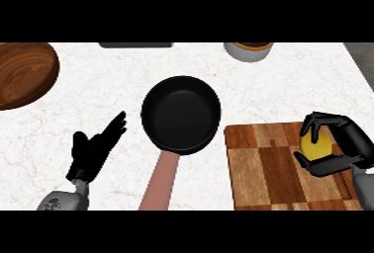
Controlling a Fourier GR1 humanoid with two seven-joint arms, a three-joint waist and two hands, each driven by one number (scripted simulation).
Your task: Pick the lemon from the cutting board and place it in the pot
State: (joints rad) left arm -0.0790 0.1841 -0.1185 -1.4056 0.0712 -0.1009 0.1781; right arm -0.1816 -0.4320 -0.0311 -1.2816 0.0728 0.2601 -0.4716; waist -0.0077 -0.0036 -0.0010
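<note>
Lemon (pixel 315 144) is enclosed by curled right hand (pixel 337 148) but still sits on cutting board (pixel 270 168); lift and transfer to pot (pixel 181 114) are outstanding; left hand (pixel 93 148) is rested open.

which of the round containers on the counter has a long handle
The black pot at the centre: a pinkish handle runs from it toward the lower edge. The wooden bowl at left and the grey cup at top have none.
</note>
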